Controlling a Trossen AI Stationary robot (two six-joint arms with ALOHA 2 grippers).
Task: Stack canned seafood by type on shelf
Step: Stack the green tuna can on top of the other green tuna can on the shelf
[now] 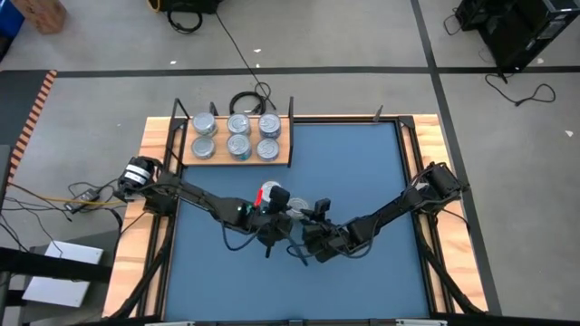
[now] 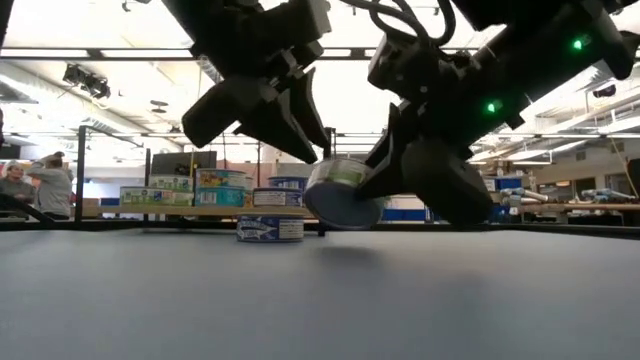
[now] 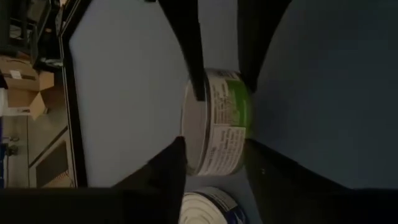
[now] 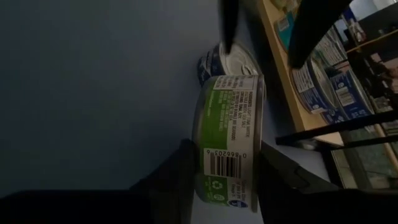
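The right end effector (image 4: 219, 163) is clamped on a green-labelled tin (image 4: 229, 140), one finger against each flat face, holding it on edge. In the low view this tin (image 2: 340, 193) hangs tilted, clear of the blue mat (image 2: 320, 300). The left end effector (image 3: 214, 81) stands just open around the same tin (image 3: 217, 121), its fingers flanking the tin; whether they touch it cannot be told. In the high view both end effectors meet near the mat's centre: left (image 1: 272, 210), right (image 1: 308, 237).

A blue-labelled tin (image 2: 270, 229) sits on the mat just beyond the held tin, toward the shelf (image 1: 237, 161). The shelf lies at the far left edge of the mat, on the worktop (image 1: 426, 131), with black posts at its ends. Six stacks of tins (image 1: 237, 136) occupy the shelf in two rows of three, leaving only a narrow strip of bare board at the front edge.

The mat is open to the right of the shelf and along the near edge. Both arms cross the mat's middle band from the side edges.
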